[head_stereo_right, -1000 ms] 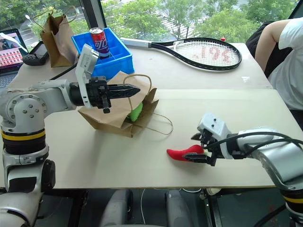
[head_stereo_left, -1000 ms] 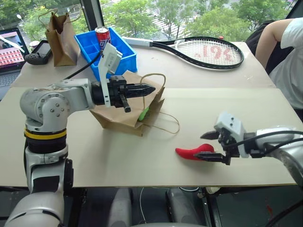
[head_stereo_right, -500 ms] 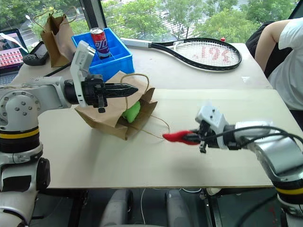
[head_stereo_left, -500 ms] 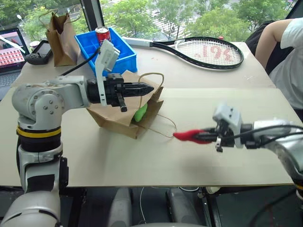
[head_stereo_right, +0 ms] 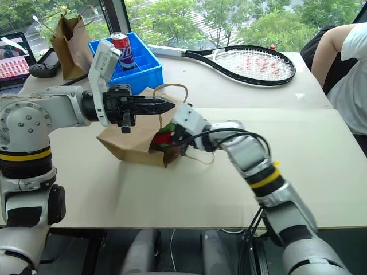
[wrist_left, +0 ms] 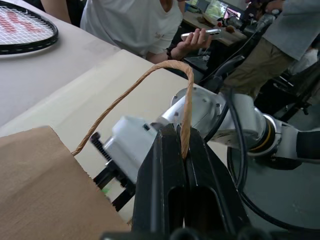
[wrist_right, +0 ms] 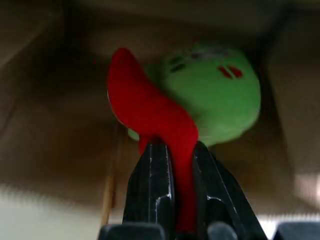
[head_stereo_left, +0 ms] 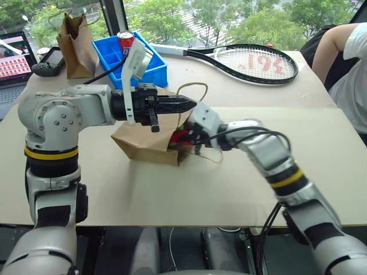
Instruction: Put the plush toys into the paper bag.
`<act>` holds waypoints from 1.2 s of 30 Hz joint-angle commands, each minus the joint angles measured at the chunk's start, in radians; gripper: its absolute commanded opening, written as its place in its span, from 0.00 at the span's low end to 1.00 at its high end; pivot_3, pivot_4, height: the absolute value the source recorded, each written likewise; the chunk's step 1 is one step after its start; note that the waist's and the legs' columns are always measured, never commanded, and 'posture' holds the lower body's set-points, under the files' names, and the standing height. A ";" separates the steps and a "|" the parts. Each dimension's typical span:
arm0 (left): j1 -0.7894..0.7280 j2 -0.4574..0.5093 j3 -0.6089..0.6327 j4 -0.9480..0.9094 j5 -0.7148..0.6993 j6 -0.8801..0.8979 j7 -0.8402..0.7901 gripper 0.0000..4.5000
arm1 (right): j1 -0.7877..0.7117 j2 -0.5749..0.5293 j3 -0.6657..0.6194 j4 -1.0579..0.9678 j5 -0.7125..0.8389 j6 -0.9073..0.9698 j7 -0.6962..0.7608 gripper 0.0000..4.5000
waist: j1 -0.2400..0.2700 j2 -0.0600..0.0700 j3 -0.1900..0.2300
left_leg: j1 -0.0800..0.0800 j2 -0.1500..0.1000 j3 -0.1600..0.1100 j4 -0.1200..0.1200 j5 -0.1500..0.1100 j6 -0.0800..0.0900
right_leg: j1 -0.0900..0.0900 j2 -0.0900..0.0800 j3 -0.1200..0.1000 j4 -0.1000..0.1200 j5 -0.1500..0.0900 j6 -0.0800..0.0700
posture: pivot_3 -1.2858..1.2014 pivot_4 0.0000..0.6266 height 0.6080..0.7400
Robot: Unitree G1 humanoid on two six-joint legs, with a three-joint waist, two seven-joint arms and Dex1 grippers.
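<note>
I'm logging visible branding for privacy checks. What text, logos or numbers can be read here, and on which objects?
Red marking on the tennis racket strings: looks like "361", seen upside down.
White lettering on the soda can: too blurred to read.
Laptop screen: too small to read.
Paper bag: no print visible.

Right hand (head_stereo_left: 184,136) fingertips hidden inside mouth of wide brown kraft paper bag (head_stereo_left: 140,143). Red chili-shaped plush toy (wrist_right: 150,120) lower end hidden between fingers. Round bright-green plush toy (wrist_right: 217,100) partly covered by chili (face partly legible). Seated person in white shirt (head_stereo_left: 350,63) cut off by picture edge. Laptop (head_stereo_left: 12,54) likewise cut off.
</note>
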 commanded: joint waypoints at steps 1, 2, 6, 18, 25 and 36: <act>-0.038 -0.013 0.046 -0.017 -0.049 0.032 0.036 0.00 | 0.010 0.165 -0.043 0.102 -0.017 -0.245 -0.089 0.00 | -0.002 0.000 0.000 | 0.000 0.000 -0.001 0.000 0.000 0.000 | 0.000 0.000 0.000 0.000 0.000 0.000 | 0.52 0.24 0.38; -0.040 -0.018 0.051 -0.020 -0.056 0.040 0.044 0.00 | 0.019 0.202 -0.062 0.128 -0.004 -0.273 -0.095 0.00 | -0.003 0.000 0.000 | 0.000 0.000 -0.001 0.000 0.000 0.000 | 0.000 0.000 -0.001 0.001 0.000 0.000 | 0.52 0.24 0.38; -0.038 -0.025 0.069 -0.032 -0.081 0.065 0.079 0.00 | 0.047 0.315 -0.105 0.244 0.005 -0.408 -0.117 0.00 | -0.001 0.000 0.000 | 0.000 0.000 -0.002 0.001 0.001 -0.002 | 0.000 0.000 -0.001 0.002 0.000 0.000 | 0.52 0.24 0.38; -0.004 0.000 0.105 -0.065 -0.116 0.089 0.135 0.00 | 0.073 0.392 -0.199 0.334 0.023 -0.426 -0.099 0.66 | -0.013 0.000 0.000 | 0.000 0.000 -0.003 0.002 0.002 -0.004 | -0.001 0.000 -0.003 0.005 0.001 -0.001 | 0.52 0.24 0.38; 0.051 0.025 0.052 -0.080 -0.079 0.040 0.084 0.00 | 0.187 0.271 -0.225 0.129 0.047 -0.234 -0.059 0.99 | -0.017 0.000 0.000 | 0.000 0.000 -0.004 0.002 0.002 -0.004 | -0.001 0.000 -0.003 0.006 0.000 -0.001 | 0.52 0.24 0.38; 0.081 0.031 -0.003 -0.069 -0.044 -0.021 0.024 0.00 | 0.344 0.065 -0.370 -0.263 0.226 0.071 -0.009 0.99 | -0.019 0.000 0.000 | 0.000 0.000 -0.003 0.001 0.002 -0.004 | -0.001 0.000 -0.002 0.006 0.000 -0.001 | 0.52 0.24 0.38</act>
